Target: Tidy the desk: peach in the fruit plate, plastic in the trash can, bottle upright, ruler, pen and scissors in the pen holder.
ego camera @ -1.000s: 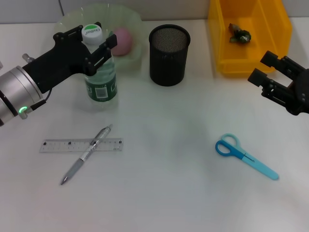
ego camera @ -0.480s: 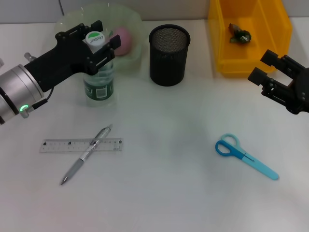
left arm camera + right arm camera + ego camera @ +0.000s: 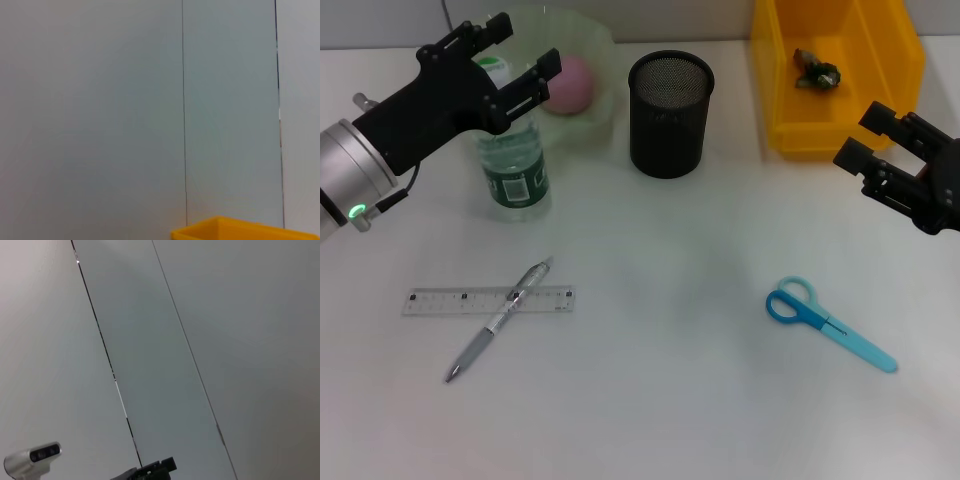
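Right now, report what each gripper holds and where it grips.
The left gripper is open around the bottle at its cap end, not clamped on it. The right gripper is open and holds nothing.

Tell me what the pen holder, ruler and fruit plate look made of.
Pen holder: black wire mesh, likely metal; the weave shows on its wall.
Ruler: clear plastic with printed marks; the table shows through it.
Fruit plate: pale green, translucent, glossy; plastic or glass, cannot tell which.
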